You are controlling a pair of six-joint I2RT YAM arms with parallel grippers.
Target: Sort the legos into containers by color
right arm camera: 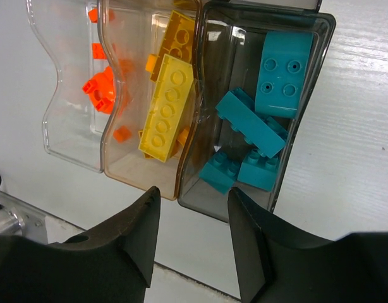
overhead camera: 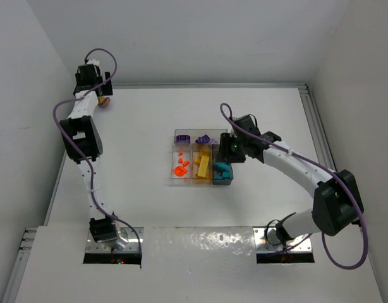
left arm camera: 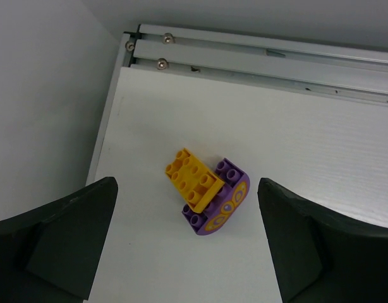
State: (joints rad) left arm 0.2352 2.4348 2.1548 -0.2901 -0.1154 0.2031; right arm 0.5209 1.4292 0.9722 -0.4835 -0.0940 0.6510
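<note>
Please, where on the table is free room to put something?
Free: table between left arm and tray, and from tray to arm bases. Crowded: tray's right side under right fingers; far-left corner, with yellow and purple bricks.

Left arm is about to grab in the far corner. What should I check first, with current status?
1. Left end effector open: ok.
2. Target between its fingers: ok, yellow brick and purple brick lie centred on the table.
3. Bricks separated by colour: not ok, yellow overlaps purple, apparently joined.
4. Right end effector empty: ok, open above the tray near the teal bricks.
5. Tray sorted so far: ok, orange pieces, tray's yellow bricks and teal each in their own compartment.
6. Room in the purple compartment: cannot tell.
</note>
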